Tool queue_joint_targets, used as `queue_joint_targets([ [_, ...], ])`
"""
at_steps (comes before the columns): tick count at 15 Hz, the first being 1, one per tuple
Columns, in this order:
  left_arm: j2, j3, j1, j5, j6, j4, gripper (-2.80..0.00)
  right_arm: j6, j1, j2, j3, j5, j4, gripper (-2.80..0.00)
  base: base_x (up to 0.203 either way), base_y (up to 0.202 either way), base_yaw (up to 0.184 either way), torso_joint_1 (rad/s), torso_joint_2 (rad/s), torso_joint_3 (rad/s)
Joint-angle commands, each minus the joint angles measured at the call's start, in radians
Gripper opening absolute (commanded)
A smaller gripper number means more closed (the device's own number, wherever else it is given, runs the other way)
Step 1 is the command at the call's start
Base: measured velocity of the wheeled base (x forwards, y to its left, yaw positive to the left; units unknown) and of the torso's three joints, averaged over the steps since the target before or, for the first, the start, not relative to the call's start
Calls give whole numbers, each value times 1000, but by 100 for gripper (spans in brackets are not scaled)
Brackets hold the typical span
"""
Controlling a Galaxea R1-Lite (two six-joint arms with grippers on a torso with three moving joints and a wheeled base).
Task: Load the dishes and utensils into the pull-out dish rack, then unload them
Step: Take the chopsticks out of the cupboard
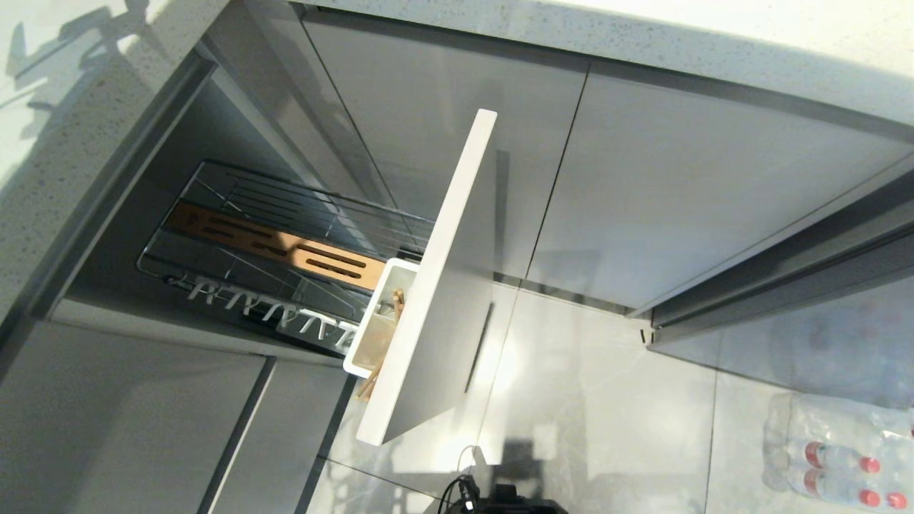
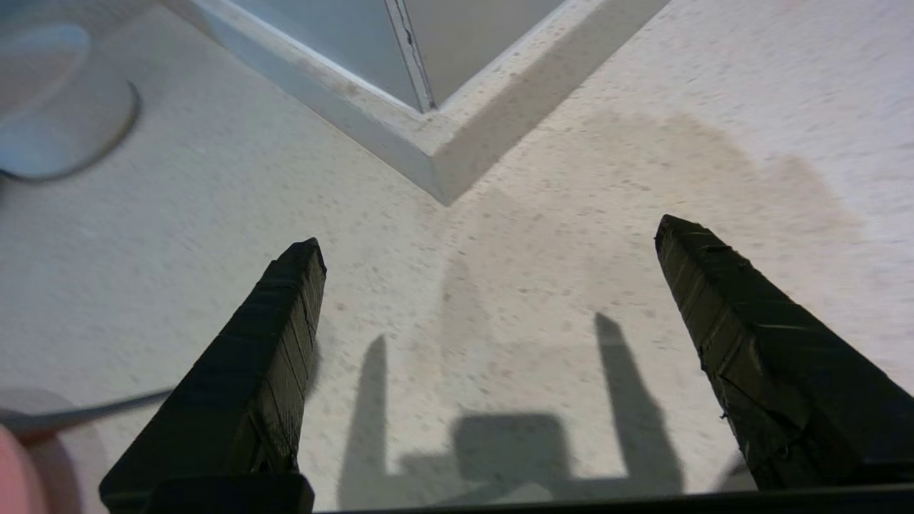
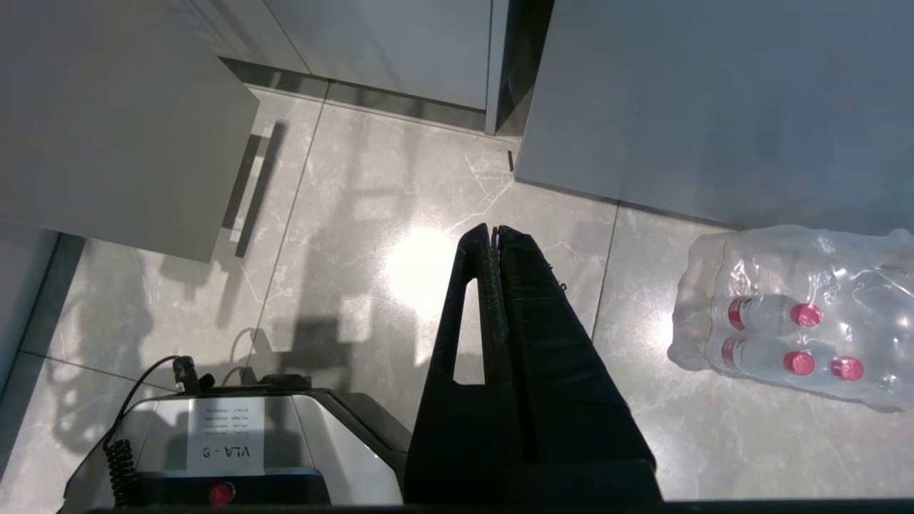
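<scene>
Hanging over the speckled countertop [image 2: 500, 300], the left gripper [image 2: 485, 243] has its two black fingers [image 2: 250, 385] spread wide with nothing between them. A slim spoon handle [image 2: 86, 412] lies just beside one finger, next to a blurred pink edge [image 2: 14, 471]; a white bowl [image 2: 57, 107] sits farther off. The pull-out dish rack [image 1: 285, 250] stands drawn out under the counter on the left, its pale front panel [image 1: 443, 285] nearest the floor. Chopsticks [image 1: 395, 303] stand in its white utensil cup [image 1: 378, 321]; the pronged plate tray [image 1: 285, 314] holds no dishes. The right gripper [image 3: 495, 232] hangs pressed closed over the tiled floor [image 3: 357, 285], near a pack of water bottles [image 3: 792, 314].
</scene>
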Motion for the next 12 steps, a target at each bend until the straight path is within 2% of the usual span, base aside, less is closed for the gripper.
queue_joint_targets([
  [1,-33,2,-26,2,-70,24,0,0,0,0,0,0,-1,-280,0,0,0,0,0,0],
  [2,-51,6,-31,-7,-110,61,0,0,0,1,0,-1,-1,-280,0,0,0,0,0,0],
  [3,-78,12,-32,-33,-158,116,-280,0,0,0,0,0,-1,-280,0,0,0,0,0,0],
  [6,-167,38,-32,-131,-309,280,-280,0,0,0,0,0,-1,-280,0,0,0,0,0,0],
  [9,-287,95,-28,-265,-383,350,-280,0,0,0,0,-1,0,-280,0,0,0,0,0,0],
  [12,-417,190,35,-414,-451,378,-280,0,0,0,0,0,0,-280,0,0,0,0,0,0],
])
